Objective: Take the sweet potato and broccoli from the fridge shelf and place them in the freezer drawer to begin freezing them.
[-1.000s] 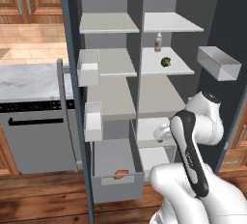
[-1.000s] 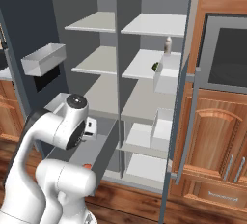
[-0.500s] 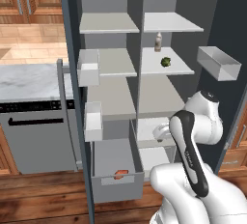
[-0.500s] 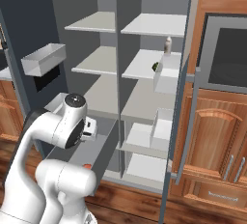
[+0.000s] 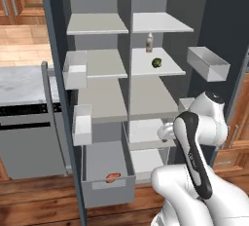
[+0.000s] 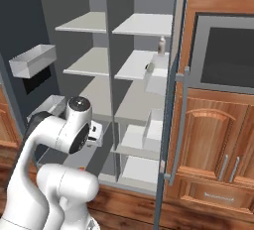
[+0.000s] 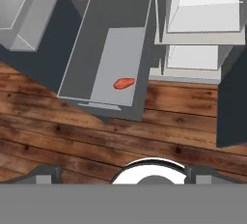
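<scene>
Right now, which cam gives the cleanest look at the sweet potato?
Hand view: it looks straight down into the open freezer drawer, with the sweet potato unobstructed on the drawer floor. The left base view shows it low, behind the drawer front. In the right base view the arm covers that area.

A dark plank floor (image 7: 72, 126) is seen below wooden cabinets (image 6: 213, 140), beside a grey-topped counter (image 5: 22, 81).

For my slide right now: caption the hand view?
Sweet potato lies in the open freezer drawer above the wood floor.
</scene>
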Motion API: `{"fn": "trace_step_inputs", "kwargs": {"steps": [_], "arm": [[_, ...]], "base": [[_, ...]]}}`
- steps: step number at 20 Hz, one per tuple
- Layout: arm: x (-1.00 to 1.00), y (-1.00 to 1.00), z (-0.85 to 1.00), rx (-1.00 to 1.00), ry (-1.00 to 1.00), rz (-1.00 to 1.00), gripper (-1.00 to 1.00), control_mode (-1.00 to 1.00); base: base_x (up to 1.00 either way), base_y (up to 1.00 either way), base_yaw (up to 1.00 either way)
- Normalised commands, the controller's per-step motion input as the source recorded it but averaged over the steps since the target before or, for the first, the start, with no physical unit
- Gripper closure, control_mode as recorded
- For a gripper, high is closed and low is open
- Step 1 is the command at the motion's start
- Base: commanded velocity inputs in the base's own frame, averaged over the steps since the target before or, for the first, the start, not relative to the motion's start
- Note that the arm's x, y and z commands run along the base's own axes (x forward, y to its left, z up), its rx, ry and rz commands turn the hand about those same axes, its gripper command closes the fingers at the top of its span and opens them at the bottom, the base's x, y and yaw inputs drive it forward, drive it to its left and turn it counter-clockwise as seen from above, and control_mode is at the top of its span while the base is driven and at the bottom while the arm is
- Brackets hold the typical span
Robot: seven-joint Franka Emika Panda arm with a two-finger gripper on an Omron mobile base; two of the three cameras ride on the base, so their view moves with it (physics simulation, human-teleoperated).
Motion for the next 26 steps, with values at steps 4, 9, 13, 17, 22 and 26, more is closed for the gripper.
{"fn": "trace_step_inputs", "kwargs": {"steps": [4,9,13,17,22,26], "arm": [[0.00,0.00,0.00,0.00,0.00,0.00,-1.00,1.00],[0.00,0.00,0.00,0.00,0.00,0.00,-1.00,1.00],[0.00,0.00,0.00,0.00,0.00,0.00,-1.00,1.00],[0.00,0.00,0.00,0.00,0.00,0.00,-1.00,1.00],[0.00,0.00,0.00,0.00,0.00,0.00,-1.00,1.00],[0.00,0.00,0.00,0.00,0.00,0.00,-1.00,1.00]], "base": [[0.22,-0.41,-0.15],[0.33,-0.12,-0.11],[0.65,0.00,0.00],[0.60,0.00,0.00],[0.35,0.02,0.00],[0.48,0.03,0.00]]}}
